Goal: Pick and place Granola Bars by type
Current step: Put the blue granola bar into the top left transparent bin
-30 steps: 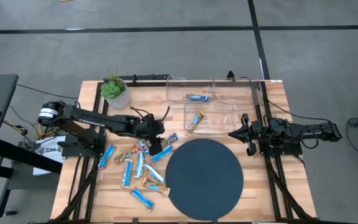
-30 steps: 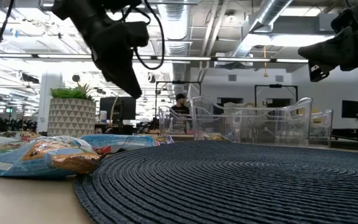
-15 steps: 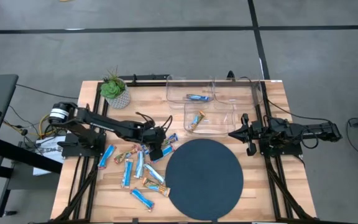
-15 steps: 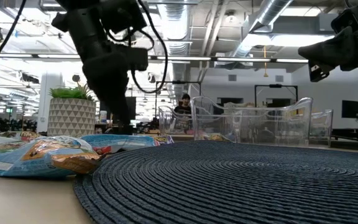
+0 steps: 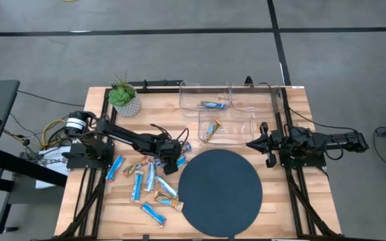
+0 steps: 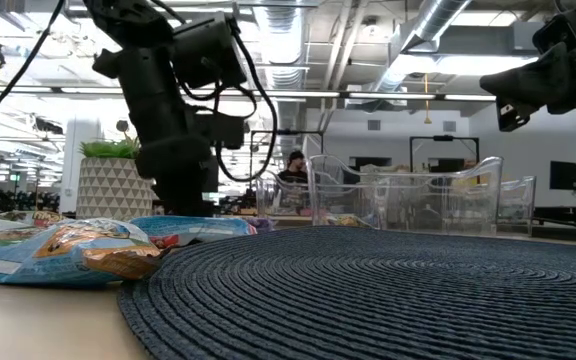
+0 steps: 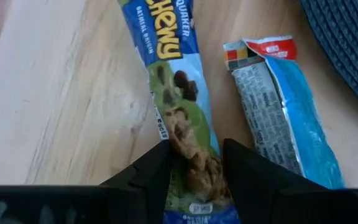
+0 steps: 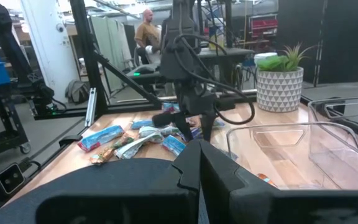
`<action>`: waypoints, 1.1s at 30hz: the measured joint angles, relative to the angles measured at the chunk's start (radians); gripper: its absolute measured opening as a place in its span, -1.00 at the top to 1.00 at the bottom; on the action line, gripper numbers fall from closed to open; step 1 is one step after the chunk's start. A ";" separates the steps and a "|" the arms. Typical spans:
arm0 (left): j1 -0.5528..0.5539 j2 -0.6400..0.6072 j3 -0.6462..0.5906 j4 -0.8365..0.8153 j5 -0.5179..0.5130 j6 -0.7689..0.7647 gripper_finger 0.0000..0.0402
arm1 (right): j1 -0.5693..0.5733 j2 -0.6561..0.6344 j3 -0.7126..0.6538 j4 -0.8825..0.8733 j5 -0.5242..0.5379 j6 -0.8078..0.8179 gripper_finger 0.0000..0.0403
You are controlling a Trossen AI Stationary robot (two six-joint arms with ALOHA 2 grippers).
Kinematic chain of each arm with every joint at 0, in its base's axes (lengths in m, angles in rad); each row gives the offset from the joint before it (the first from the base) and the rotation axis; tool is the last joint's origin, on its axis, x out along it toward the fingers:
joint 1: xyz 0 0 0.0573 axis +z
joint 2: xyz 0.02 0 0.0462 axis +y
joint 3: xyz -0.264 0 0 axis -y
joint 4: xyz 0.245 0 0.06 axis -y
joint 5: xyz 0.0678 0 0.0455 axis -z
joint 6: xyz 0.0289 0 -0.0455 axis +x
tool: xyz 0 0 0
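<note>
Several granola bars [image 5: 146, 181] lie flat in a loose heap on the wooden table, left of the round mat; most have light-blue wrappers, some brown-gold. My left gripper [image 5: 171, 162] is down at the heap's far right end. In the left wrist view it [image 7: 196, 177] is open, with a finger on each side of a blue-and-green Chewy bar [image 7: 176, 93] that lies flat beside a light-blue bar [image 7: 284, 112]. My right gripper [image 5: 250, 144] hangs shut above the table's right side, beside the bins. My left gripper comes from above, pointing down, with its fingers [image 7: 148, 177] astride one end of the Chewy bar [image 7: 194, 158], across its width. The bar lies flat on the table. I cannot tell whether the fingers touch the wrapper.
Three clear bins [image 5: 230, 110] stand at the far right; one holds a blue bar [image 5: 213, 105], another a brown-gold bar [image 5: 212, 129]. A dark round woven mat [image 5: 220, 191] fills the near middle. A potted plant [image 5: 124, 99] stands at the far left. A person shows in the room behind.
My left arm has come down from well above the table and slightly toward the near edge, bringing its gripper onto the far right end of the heap of bars. The bars and my right arm have stayed put.
</note>
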 joint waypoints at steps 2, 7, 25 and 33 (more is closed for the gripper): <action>0.000 0.003 0.000 0.005 0.000 0.000 0.31 | 0.000 0.000 0.000 0.000 0.000 0.000 1.00; 0.000 0.003 0.000 0.011 0.001 0.003 0.32 | 0.000 0.000 0.000 0.000 0.000 0.000 1.00; 0.000 -0.061 -0.001 0.131 -0.002 0.041 0.80 | 0.000 0.000 0.000 0.000 0.000 0.000 1.00; 0.002 -0.198 -0.001 0.341 -0.089 0.144 0.80 | 0.000 0.000 0.000 0.000 0.000 0.000 1.00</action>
